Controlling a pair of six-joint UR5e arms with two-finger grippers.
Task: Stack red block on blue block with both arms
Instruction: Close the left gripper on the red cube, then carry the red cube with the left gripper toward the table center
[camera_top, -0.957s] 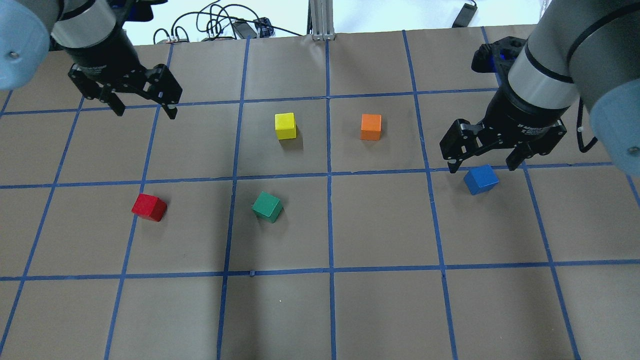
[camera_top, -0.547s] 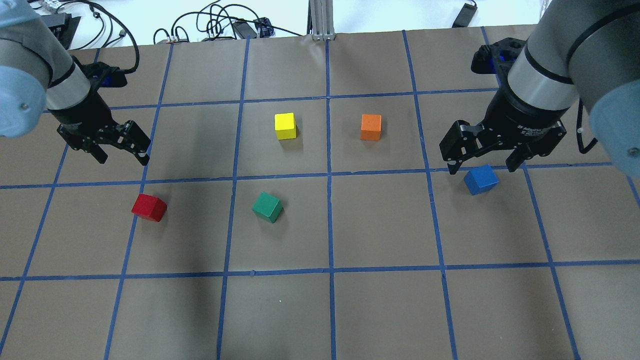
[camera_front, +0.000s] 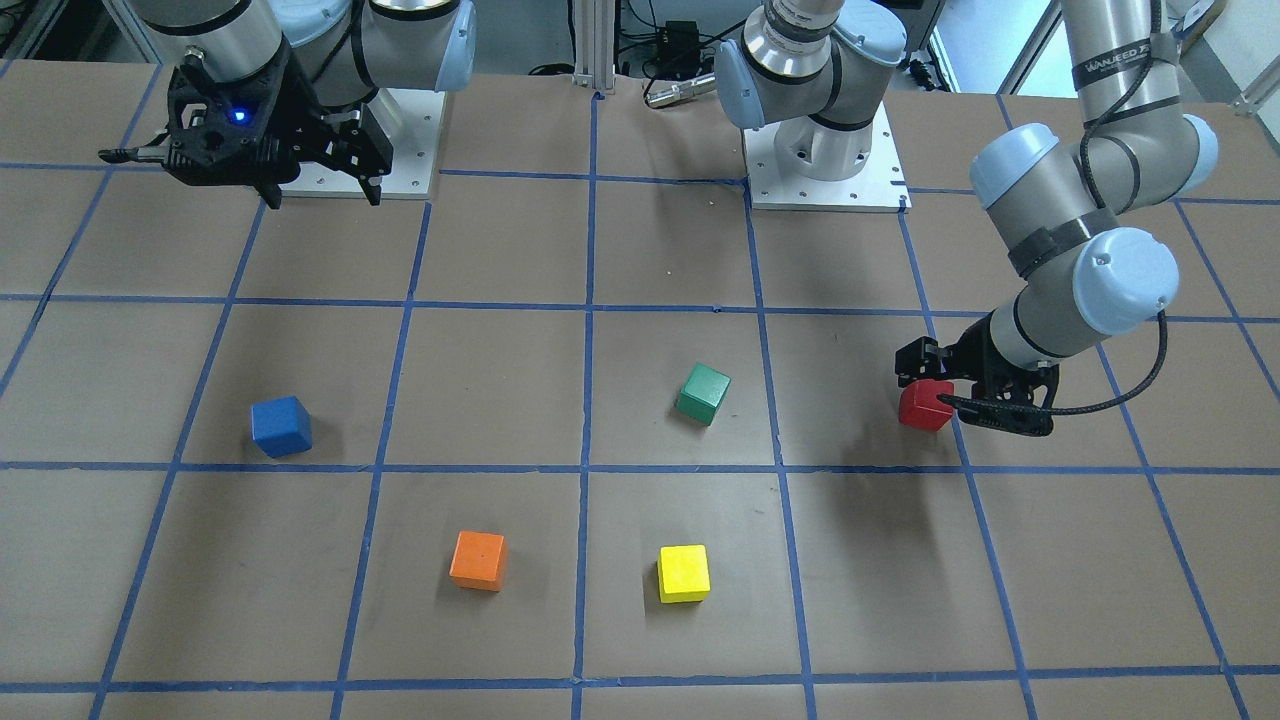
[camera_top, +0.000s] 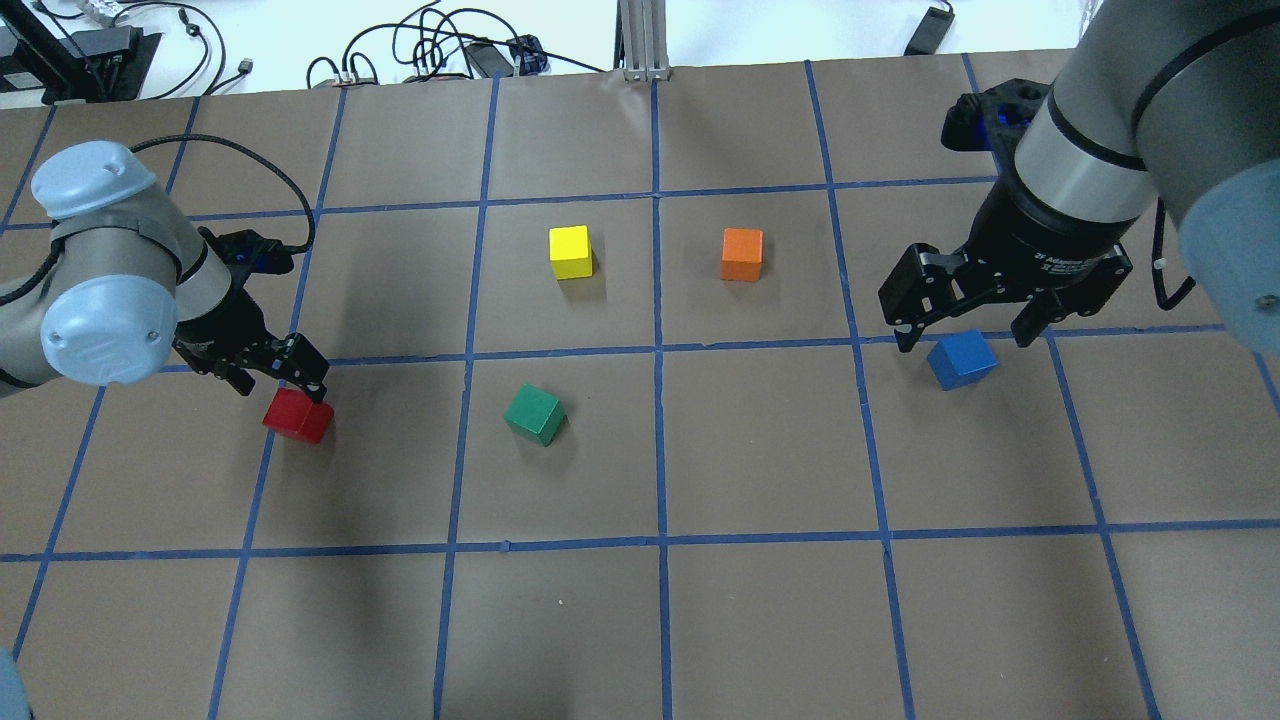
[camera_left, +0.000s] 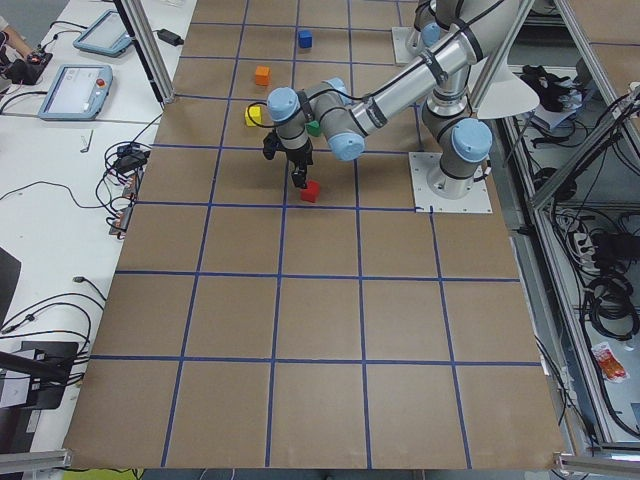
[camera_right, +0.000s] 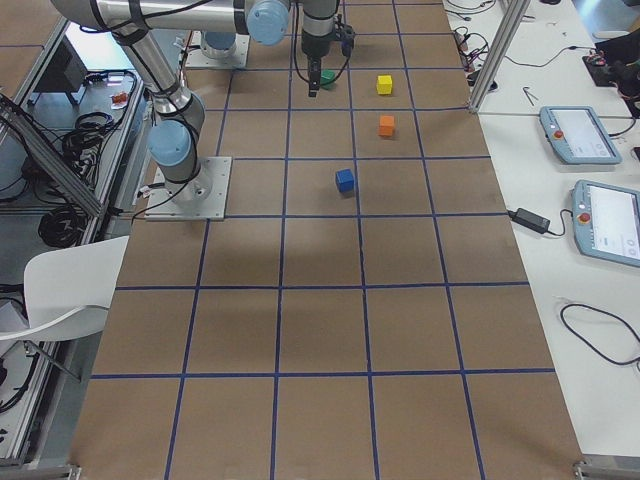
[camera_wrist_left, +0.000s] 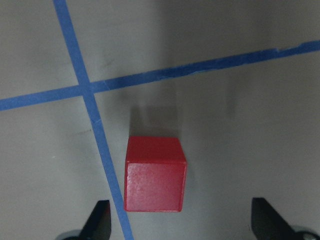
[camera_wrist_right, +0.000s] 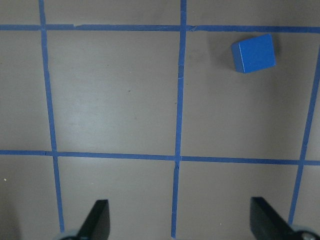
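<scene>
The red block (camera_top: 298, 416) lies on the brown table at the left. My left gripper (camera_top: 280, 386) is open and low over it. In the left wrist view the red block (camera_wrist_left: 155, 175) sits just ahead of the open fingertips (camera_wrist_left: 100, 220), between their lines; I cannot tell whether they touch it. The front view shows the same gripper (camera_front: 955, 398) at the red block (camera_front: 922, 408). The blue block (camera_top: 962, 359) lies at the right. My right gripper (camera_top: 968, 335) is open and empty, held high above the table; its wrist view shows the blue block (camera_wrist_right: 253, 53) far off.
A green cube (camera_top: 535, 414) lies between the two blocks, right of the red one. A yellow cube (camera_top: 571, 252) and an orange cube (camera_top: 742, 254) lie farther from the robot. Blue tape lines grid the table (camera_top: 660, 620).
My left arm has swung down, so the open gripper now sits at the red block. The right arm and all cubes stay put.
</scene>
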